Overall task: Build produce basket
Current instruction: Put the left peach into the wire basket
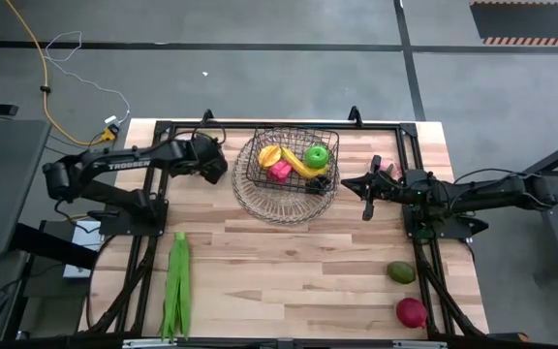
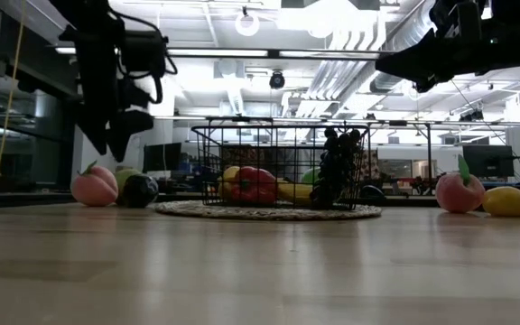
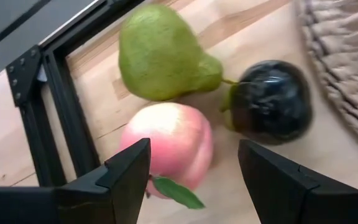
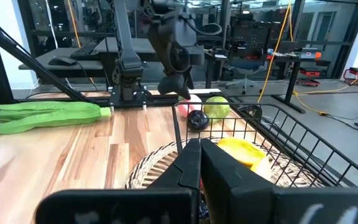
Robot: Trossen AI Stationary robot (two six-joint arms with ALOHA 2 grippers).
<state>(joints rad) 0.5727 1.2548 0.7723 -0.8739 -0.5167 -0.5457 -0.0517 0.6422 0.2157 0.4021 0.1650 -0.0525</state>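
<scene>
Left pincer [image 3: 194, 180] part open above the pink peach [image 3: 169, 146], empty, beside pear [image 3: 160, 53] and dark plum [image 3: 271, 99].

Left gripper [image 2: 116, 144] hangs above peach [image 2: 94, 186]; basket [image 2: 283, 171] centre.

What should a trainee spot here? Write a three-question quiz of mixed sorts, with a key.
1. True or false: the left gripper is shut on the peach.
2. Which lies outside the basket? A. banana B. pods C. green apple
3. Fill in: the right gripper, beside the basket, is ____.

Key
1. False: the left gripper is open, above the peach.
2. B: the pods lie on the table, away from the basket.
3. shut
</scene>
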